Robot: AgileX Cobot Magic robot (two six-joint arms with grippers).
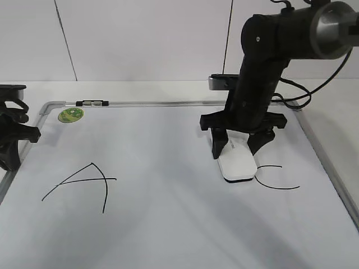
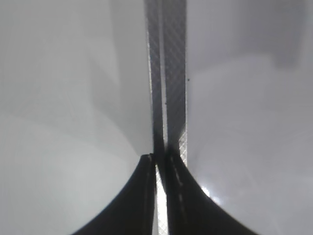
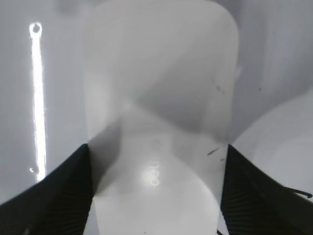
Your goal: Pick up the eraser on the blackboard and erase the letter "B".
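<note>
The white eraser (image 1: pixel 238 165) lies flat on the blackboard (image 1: pixel 162 224), right of the middle, its right edge next to the letter C. My right gripper (image 1: pixel 238 152) stands over it, shut on the eraser's long sides; in the right wrist view the eraser (image 3: pixel 156 98) fills the space between the two fingers (image 3: pixel 156 196). No letter "B" shows on the board; the surface between A and C is blank. My left gripper (image 1: pixel 10 151) is shut and empty at the board's left edge, over the grey frame (image 2: pixel 173 73) in the left wrist view (image 2: pixel 157 166).
The letter A (image 1: pixel 84 182) is at the left and the letter C (image 1: pixel 275 176) at the right. A green sticker (image 1: pixel 70 115) and a small black-and-silver clip (image 1: pixel 92 103) sit at the far left corner. The right arm's cables (image 1: pixel 297 95) hang over the far right frame.
</note>
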